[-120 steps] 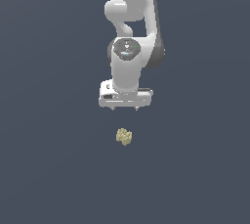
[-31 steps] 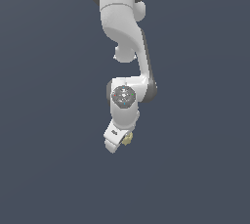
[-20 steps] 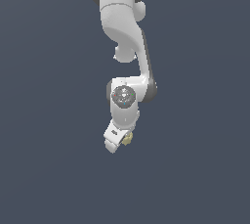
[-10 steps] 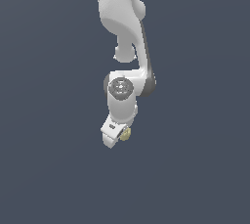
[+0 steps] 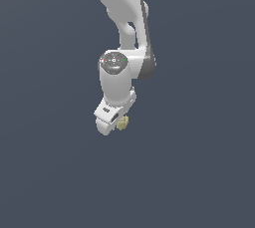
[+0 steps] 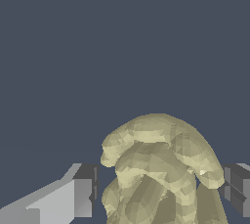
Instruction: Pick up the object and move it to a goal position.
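Object [image 6: 161, 169], that lumpy yellow-beige block, is sitting pinched between the gripper [image 6: 158, 191] fingers [image 6: 83, 191], but it's bulging past them, so it's probably risking slipping mid-carry.

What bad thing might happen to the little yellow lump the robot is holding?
1. The lumpy object is rounded and knobbly, so the flat fingers touch only its bumps. It might slip out while being carried.
2. In the exterior view most of the object sticks out past the pincer, so the hold may be shallow, and a quick swing could shake it loose.
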`<state>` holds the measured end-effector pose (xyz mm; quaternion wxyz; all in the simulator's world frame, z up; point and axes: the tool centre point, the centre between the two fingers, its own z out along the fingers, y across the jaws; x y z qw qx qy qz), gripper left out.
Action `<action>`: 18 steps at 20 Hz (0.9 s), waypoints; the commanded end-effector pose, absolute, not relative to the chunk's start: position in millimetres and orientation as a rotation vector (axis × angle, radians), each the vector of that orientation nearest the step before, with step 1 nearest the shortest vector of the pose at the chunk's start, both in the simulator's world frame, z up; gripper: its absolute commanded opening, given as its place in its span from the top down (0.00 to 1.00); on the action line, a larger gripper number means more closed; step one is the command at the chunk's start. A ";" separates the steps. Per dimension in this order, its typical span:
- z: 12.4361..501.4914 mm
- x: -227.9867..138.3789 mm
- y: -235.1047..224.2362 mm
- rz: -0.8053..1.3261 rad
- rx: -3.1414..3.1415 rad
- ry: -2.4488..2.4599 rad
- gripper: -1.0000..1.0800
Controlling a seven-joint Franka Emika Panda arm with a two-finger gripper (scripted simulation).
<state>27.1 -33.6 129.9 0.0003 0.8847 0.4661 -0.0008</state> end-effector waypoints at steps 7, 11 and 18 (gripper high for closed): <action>198.0 -6.8 -57.5 -0.001 2.779 1.464 1.00; 222.0 -17.8 -65.9 -0.001 2.779 1.464 1.00; 247.1 -28.7 -74.8 0.001 2.780 1.464 1.00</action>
